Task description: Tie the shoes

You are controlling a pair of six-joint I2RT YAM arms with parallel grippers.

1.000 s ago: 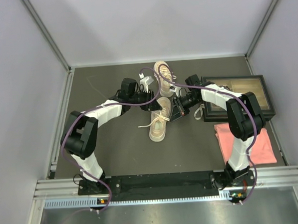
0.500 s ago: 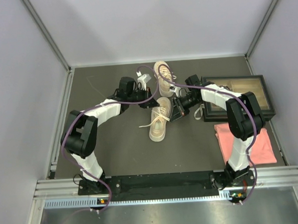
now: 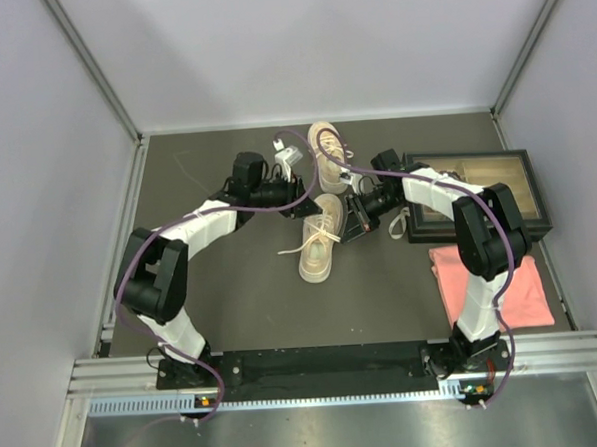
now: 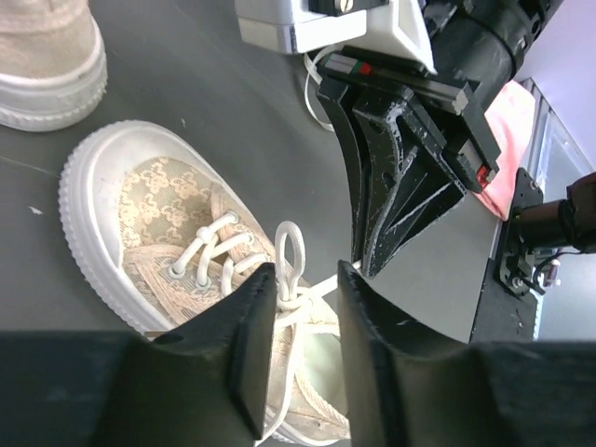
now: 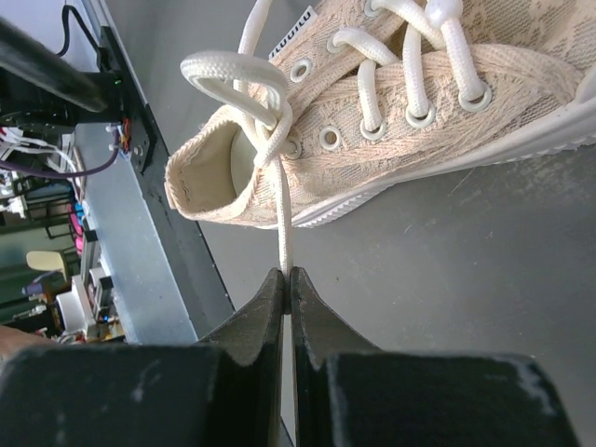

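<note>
Near beige patterned-fabric sneaker with the pale rubber sole is lying mid-frame in the top view. Long axis is running roughly top-to-bottom, toe toward the top, heel toward the arm bases. Knot already showing.

A white lace loop is standing up over the eyelets, centre of the left wrist view, right at my left gripper. I'm running that gripper partly spread: jaws sitting astride the loop with a gap between them, one finger just beside it, clamping nothing.

My right gripper is pinching the white lace strand, jaws fully closed on it. The strand is running straight up-frame from the tips to the top eyelets by the heel opening, and it's looking taut.

In the top view the left gripper is coming in from the shoe's upper left, the right from its right side. My read: the next move is hinging on the loop sitting off-centre between the left jaws, so closing there should catch it while the right is holding tension.

Second beige sneaker is sitting just above. Dark grey matte table surface is looking flat. Black-framed tray and pink folded cloth are lying at right, apart from the shoes. Pale walls are closing in three sides.
</note>
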